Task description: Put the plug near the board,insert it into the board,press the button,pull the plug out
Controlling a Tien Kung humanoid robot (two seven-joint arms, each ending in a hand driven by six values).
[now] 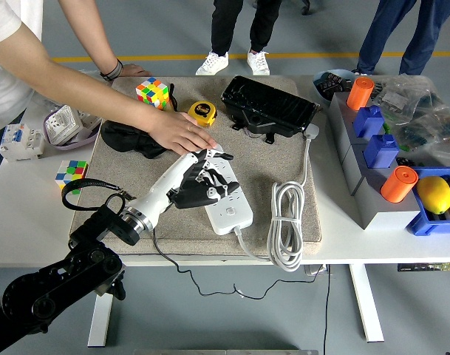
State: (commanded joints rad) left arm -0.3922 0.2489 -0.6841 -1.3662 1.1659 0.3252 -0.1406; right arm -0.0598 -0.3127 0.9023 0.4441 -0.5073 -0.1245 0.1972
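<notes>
A white power board (229, 212) lies diagonally on the beige mat (128, 185). The black plug (189, 196) sits on the board's middle, its thin black cable trailing off the table's near edge. My left hand (207, 177) reaches in from the lower left and lies over the plug, fingers part-open above it and covering most of it. A person's hand (179, 133) presses flat on the board's far end and holds it down. The board's button is visible.
A coiled white cable (286, 222) lies right of the board. Behind it are a black case (269, 107), a yellow tape measure (202, 112), a colour cube (152, 92) and a black pouch (128, 137). Grey and blue bins (372, 148) stand at the right.
</notes>
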